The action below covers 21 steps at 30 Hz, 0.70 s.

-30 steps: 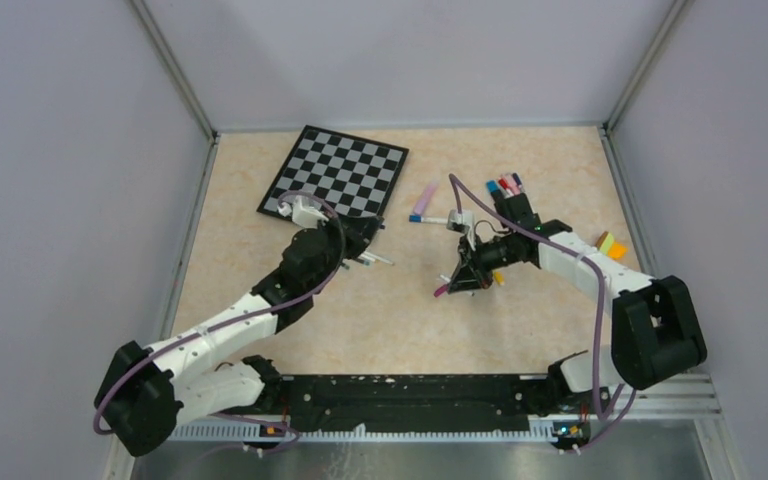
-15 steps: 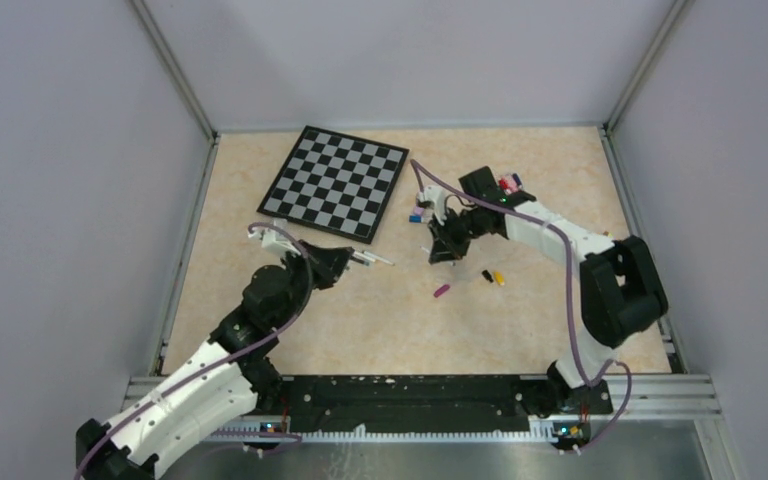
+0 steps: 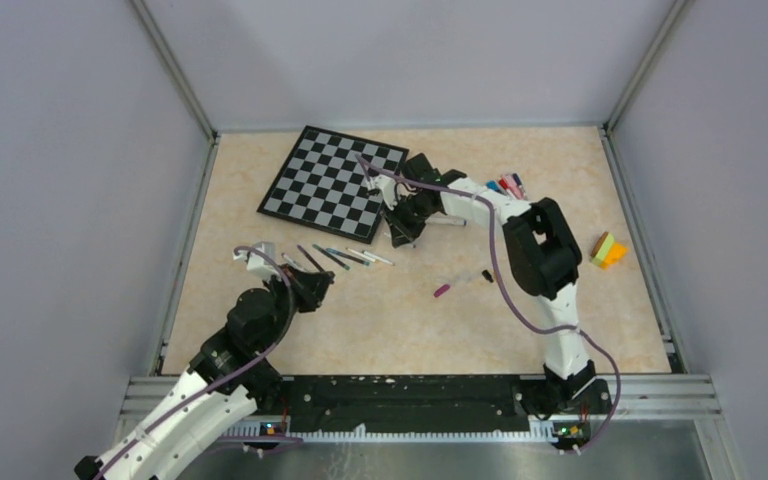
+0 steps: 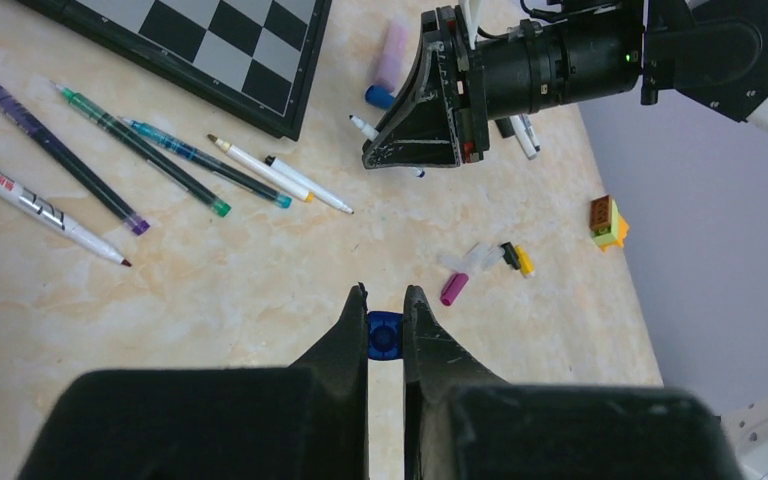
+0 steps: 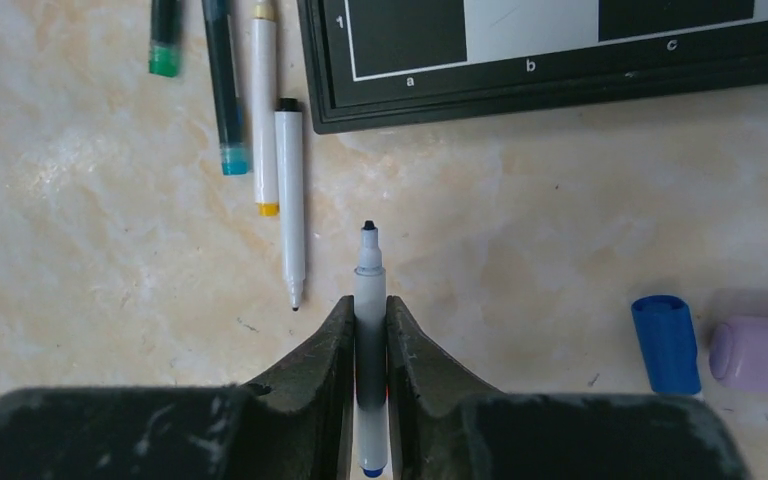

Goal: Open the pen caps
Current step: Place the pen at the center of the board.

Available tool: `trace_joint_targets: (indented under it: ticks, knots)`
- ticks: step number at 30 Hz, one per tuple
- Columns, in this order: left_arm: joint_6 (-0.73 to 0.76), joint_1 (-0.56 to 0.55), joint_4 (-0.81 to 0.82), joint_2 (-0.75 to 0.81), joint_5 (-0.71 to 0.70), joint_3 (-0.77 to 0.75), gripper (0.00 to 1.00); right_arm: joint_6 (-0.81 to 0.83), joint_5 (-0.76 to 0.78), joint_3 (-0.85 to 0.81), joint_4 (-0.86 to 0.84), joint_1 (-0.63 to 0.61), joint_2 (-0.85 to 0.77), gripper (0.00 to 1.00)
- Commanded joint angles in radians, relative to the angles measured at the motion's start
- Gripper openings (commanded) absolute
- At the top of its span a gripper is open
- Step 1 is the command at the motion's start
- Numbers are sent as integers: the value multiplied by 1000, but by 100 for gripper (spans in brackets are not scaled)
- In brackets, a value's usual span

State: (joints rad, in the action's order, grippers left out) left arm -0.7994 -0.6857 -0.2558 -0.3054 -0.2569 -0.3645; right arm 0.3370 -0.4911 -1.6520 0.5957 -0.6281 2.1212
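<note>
Uncapping looks finished here: right fingers (image 5: 332, 345) clench a bare-tipped white pen (image 5: 368, 290), left fingers (image 4: 345, 335) pinch a blue cap (image 4: 384, 335). Next, probably, both release onto the surface (image 5: 520, 230), the pen joining the row of opened pens (image 5: 265, 120) ahead-left.

The chessboard (image 5: 520, 85) is carrying the only legible marks: in the right wrist view a white "1" is sitting on its black frame beside the corner square, and small letters "a", "b" and "c" are running along the frame's edge. A white pen (image 4: 35, 205) is showing small red and dark printing on its barrel (too fine to read).
</note>
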Motion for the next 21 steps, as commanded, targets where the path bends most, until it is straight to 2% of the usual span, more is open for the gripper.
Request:
trace_joint_targets:
  ticks: [1, 11, 21]
  knots:
    - [40, 3, -34, 18, -29, 1, 1, -45, 35, -84, 52, -20, 57, 15]
    - [49, 3, -31, 28, -16, 5, 1, -62, 22, -110, 66, -37, 103, 23]
    - [44, 3, -6, 28, 34, 1, 1, -67, -20, -96, 88, -38, 60, 25]
